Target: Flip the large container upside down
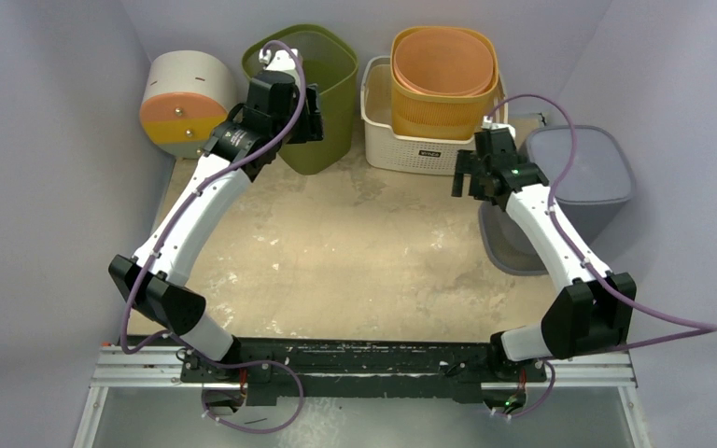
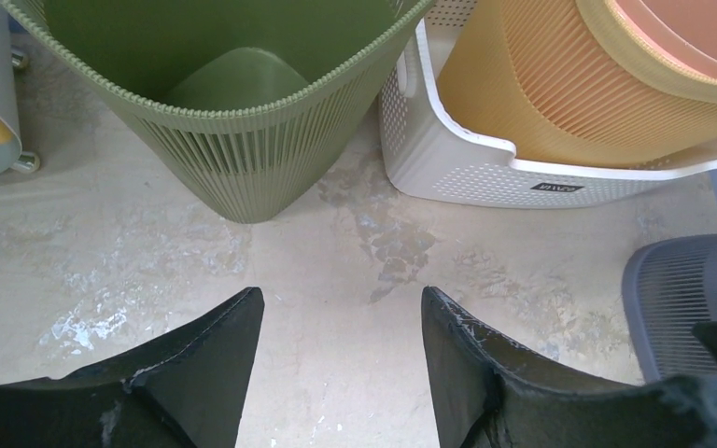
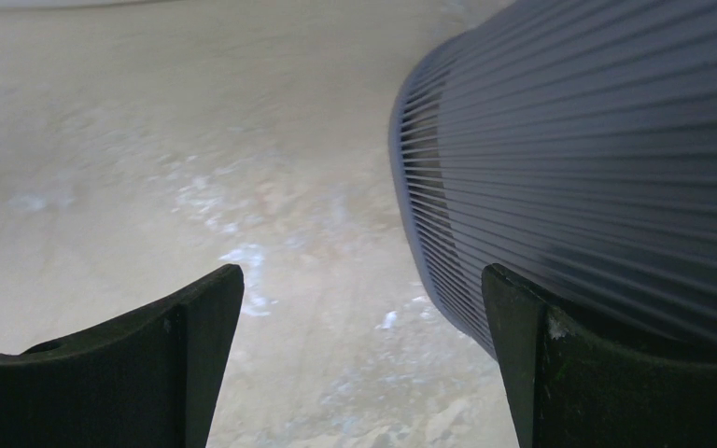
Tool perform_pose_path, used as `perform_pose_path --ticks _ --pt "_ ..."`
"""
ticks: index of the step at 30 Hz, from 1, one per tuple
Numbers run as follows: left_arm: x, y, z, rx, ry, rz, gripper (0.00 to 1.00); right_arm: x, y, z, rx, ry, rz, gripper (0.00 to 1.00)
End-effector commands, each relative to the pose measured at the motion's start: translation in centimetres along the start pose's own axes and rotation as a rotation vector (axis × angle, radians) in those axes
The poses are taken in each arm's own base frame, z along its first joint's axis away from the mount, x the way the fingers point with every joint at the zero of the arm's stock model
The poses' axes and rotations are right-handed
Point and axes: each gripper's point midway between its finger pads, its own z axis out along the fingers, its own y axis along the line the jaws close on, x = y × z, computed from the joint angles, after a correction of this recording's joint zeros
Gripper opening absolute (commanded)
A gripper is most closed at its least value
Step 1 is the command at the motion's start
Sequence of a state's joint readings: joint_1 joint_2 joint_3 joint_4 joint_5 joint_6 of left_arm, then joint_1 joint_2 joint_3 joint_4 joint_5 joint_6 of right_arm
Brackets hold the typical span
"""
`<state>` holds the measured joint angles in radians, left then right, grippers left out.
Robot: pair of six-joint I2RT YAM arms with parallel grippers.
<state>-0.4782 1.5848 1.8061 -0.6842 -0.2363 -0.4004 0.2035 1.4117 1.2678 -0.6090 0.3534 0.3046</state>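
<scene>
My right gripper point(image 3: 362, 280) has its two dark fingers spread wide with nothing but bare tabletop between them. The right finger sits hard by the large grey container point(image 3: 597, 168); I cannot tell whether it touches. That wrist view gives me only a curved wall of fine parallel ribs. The overhead camera shows the whole container: a rounded-square bin at the right edge of the table point(image 1: 355, 243), closed base facing up and its wider rim down on the surface.

My left gripper point(image 2: 341, 299) is likewise parted and holds nothing, hanging above the table in front of a ribbed olive-green bin point(image 2: 243, 140), which stands upright and tapers toward its foot. Beside that is a white perforated basket point(image 2: 467, 173) holding nested orange ribbed bins point(image 2: 560, 103). The overhead view shows the white drum with an orange band point(image 1: 182, 103) lying in the far left corner.

The tabletop is beige, scuffed and blotched; pale lilac walls close it in.
</scene>
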Motion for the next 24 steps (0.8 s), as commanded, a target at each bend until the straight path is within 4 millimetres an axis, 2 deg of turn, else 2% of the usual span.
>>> perform_pose_path --ticks 1,6,9,12,15,20,24 --pt "-2.5 -0.7 -0.2 0.035 -0.075 -0.009 0.61 -1.0 -4.3 -0.6 0.121 -0.058 0.06 1.0" --pt "-2.9 -0.7 0.0 0.032 -0.077 0.002 0.61 -0.7 -6.0 0.1 0.174 -0.041 0.085 1.0" --pt "-3.5 -0.9 0.0 0.04 -0.084 0.018 0.62 -1.7 -5.4 -0.1 0.123 -0.065 0.095 1.0" --pt "-4.7 -1.4 0.0 0.057 -0.107 0.044 0.64 -4.3 -4.5 -1.2 0.055 -0.146 0.087 1.0" --pt "-5.9 -1.7 0.2 0.067 -0.141 0.097 0.65 -7.2 -2.1 -3.0 -0.093 -0.217 0.072 1.0" --pt "-6.6 -1.9 2.5 0.063 -0.136 0.249 0.63 -11.0 0.2 -5.8 -0.212 -0.288 0.068 1.0" --pt "-6.8 -3.1 4.3 0.12 -0.14 0.351 0.67 -13.8 1.0 -7.6 -0.258 -0.344 0.084 1.0"
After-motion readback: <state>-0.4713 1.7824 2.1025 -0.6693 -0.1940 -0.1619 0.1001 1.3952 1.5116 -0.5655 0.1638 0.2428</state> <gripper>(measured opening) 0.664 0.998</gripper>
